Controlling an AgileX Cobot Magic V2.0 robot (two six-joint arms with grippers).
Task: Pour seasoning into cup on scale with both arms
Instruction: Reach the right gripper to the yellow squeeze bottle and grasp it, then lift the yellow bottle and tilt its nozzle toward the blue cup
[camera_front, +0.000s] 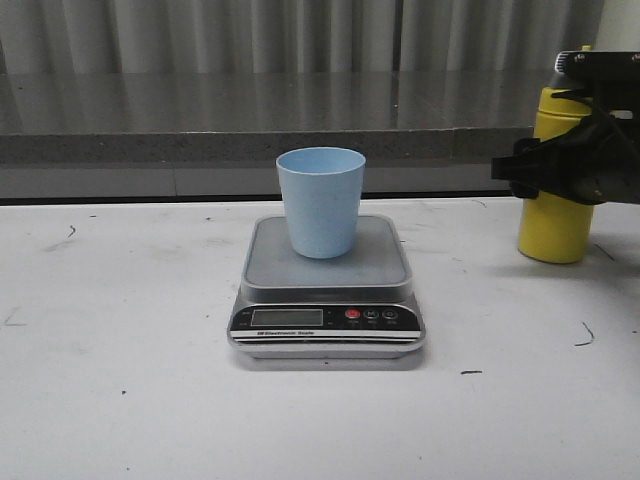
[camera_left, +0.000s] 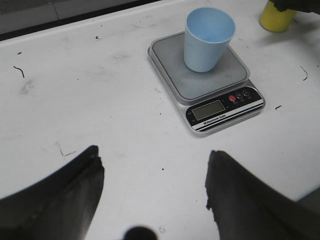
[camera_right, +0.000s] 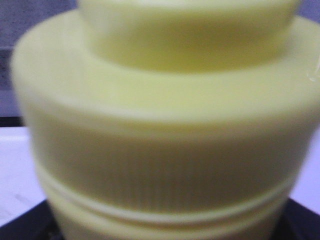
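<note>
A flat silver-grey digital scale carries the pale blue plastic cup, ready for weighing; the tall yellow seasoning bottle is clasped by the right gripper, while the left gripper is held partly open, empty

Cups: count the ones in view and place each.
1. The cup stands upright on the scale, mid-table. Nothing suggests another hidden one.

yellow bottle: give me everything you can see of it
The tall opaque yellow plastic squeeze bottle stands upright on the white table, right of the silver-grey digital scale and apart from it. The black right gripper is around its upper body; contact isn't clear. The right wrist view shows a ribbed cap collar, blurred. Its nozzle is hidden.
</note>
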